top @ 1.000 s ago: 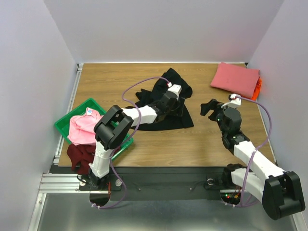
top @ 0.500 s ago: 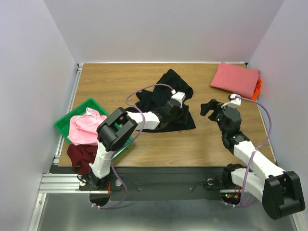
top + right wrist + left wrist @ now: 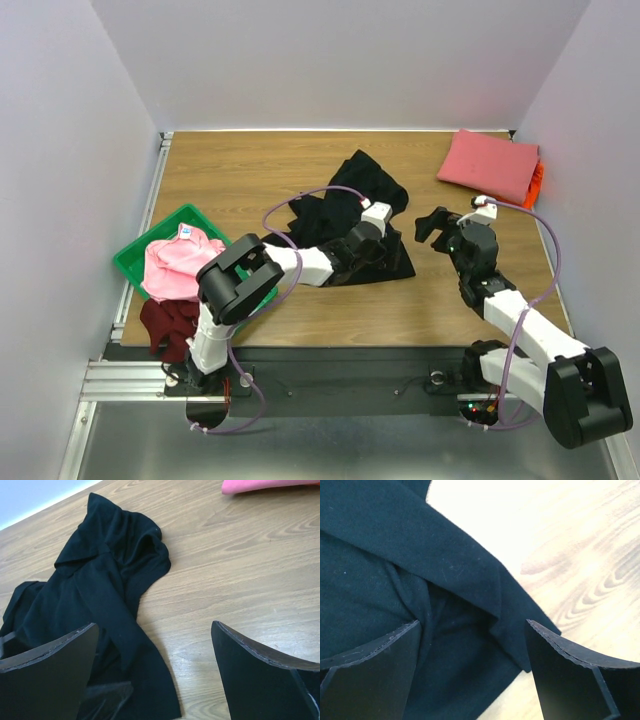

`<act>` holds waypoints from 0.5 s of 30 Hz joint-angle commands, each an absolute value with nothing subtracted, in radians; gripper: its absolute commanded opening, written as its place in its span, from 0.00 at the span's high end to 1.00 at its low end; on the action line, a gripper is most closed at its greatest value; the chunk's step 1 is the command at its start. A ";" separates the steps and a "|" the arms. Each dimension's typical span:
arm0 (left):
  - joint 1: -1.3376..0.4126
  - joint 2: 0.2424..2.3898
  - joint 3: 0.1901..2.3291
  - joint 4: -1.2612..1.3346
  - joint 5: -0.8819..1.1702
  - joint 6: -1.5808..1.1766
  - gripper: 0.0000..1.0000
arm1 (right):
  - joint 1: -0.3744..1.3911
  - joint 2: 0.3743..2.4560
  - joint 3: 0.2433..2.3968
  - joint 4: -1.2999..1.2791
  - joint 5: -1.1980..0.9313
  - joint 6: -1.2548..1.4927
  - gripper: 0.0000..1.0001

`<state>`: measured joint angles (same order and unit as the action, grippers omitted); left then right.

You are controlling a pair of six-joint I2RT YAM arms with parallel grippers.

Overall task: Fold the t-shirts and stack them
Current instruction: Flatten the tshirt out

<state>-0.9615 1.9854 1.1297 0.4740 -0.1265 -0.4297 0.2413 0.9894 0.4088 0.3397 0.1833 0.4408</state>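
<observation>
Left wrist view, left gripper point(image 3: 472, 622) splayed wide above black t-shirt point(image 3: 380, 555), empty, right gripper point(image 3: 155, 624) splayed wide, empty

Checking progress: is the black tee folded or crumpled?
Crumpled: the black tee lies bunched in uneven creases, one part flopped over, on the table.

Lab booth: blank walls point(image 3: 340, 60), wooden table point(image 3: 230, 170)

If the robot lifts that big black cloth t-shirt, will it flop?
Probably yes: the black cloth t-shirt lies crumpled in soft folds, so it should droop. Pushed across the wooden table, it would likely bunch up.
</observation>
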 commanded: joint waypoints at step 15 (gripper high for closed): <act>-1.106 1.816 1.066 0.465 -0.327 -0.459 0.05 | 0.236 1.037 0.425 0.394 0.175 0.425 0.00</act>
<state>-1.0691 1.8423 1.0660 0.4515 -0.3218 -0.4477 0.2413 1.0363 0.4088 0.3447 0.1761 0.4397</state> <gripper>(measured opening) 0.942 0.998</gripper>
